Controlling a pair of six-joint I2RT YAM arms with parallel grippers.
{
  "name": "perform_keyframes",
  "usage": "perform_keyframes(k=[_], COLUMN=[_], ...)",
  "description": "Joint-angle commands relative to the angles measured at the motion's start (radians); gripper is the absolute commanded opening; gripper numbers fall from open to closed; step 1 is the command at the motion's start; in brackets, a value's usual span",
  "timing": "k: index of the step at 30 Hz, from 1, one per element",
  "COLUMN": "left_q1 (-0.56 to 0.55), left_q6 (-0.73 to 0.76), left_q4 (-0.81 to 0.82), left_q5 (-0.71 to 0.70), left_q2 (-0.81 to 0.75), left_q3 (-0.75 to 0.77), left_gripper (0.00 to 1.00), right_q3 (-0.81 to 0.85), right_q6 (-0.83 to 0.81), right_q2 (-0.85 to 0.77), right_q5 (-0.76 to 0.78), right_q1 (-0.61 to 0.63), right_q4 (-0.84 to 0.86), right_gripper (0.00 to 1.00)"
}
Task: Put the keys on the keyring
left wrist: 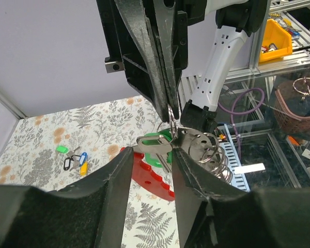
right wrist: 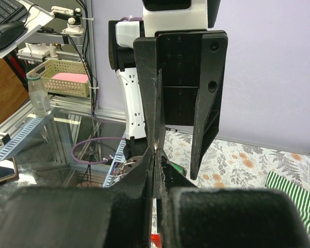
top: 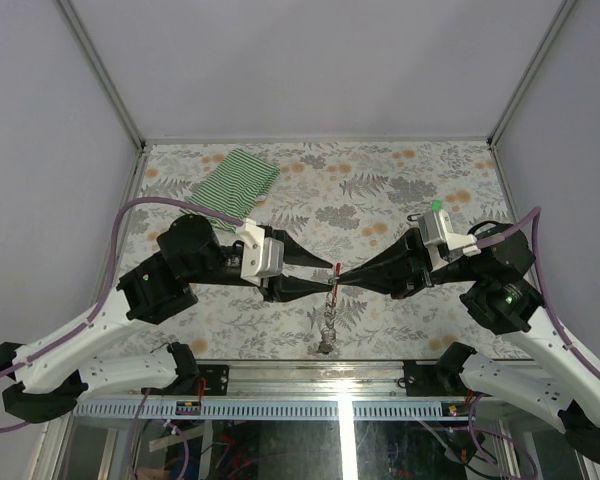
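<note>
Two arms reach inward over the floral-print table (top: pixel 400 190) and meet nose to nose near its front middle, above the surface. Green-and-white striped cloth (top: pixel 236 180) lies flat at the far left, well apart from both.

Left end effector (left wrist: pixel 151 152): fingers part-way apart, a narrow gap. The keyring (left wrist: pixel 147 178), a thin red curved loop, shows behind that gap and is not clamped between the fingers.

Right end effector (right wrist: pixel 155 155): fingers pressed together, no gap showing. Its tips come in opposite the left one's tips. In the left wrist view a thin silvery wire loop runs up to those closed tips; whether it is pinched there I cannot tell.

One of the keys, the green-tagged key (left wrist: pixel 156 144), sits in the left gap just above the red loop, silvery blade lying crosswise.

Silvery coil of rings (left wrist: pixel 209 152) sits just beside that key, on the side toward the table's front edge. From above, a silvery chain (top: pixel 328 325) hangs below the meeting point.

Several small items lie loose on the table farther back, seen from the left wrist: a green tag (left wrist: pixel 62 149) and a pair of scissors with black and blue handles (left wrist: pixel 83 159), close together.
</note>
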Motion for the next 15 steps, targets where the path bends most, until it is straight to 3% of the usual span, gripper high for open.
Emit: perform_keyframes(k=[1, 15], left_q1=[-0.005, -0.004], left_q6=[-0.033, -0.033], left_q4=[0.126, 0.082], left_q5=[-0.008, 0.145], left_q2=[-0.007, 0.038], left_q3=[-0.015, 0.017], left_gripper=[0.38, 0.4], right_q3=[0.024, 0.019], right_q6=[0.015, -0.004], right_q2=[-0.007, -0.014], right_q5=[0.006, 0.027], right_q1=[0.006, 0.006], right_q4=[0.088, 0.07], right_gripper=[0.0, 0.0])
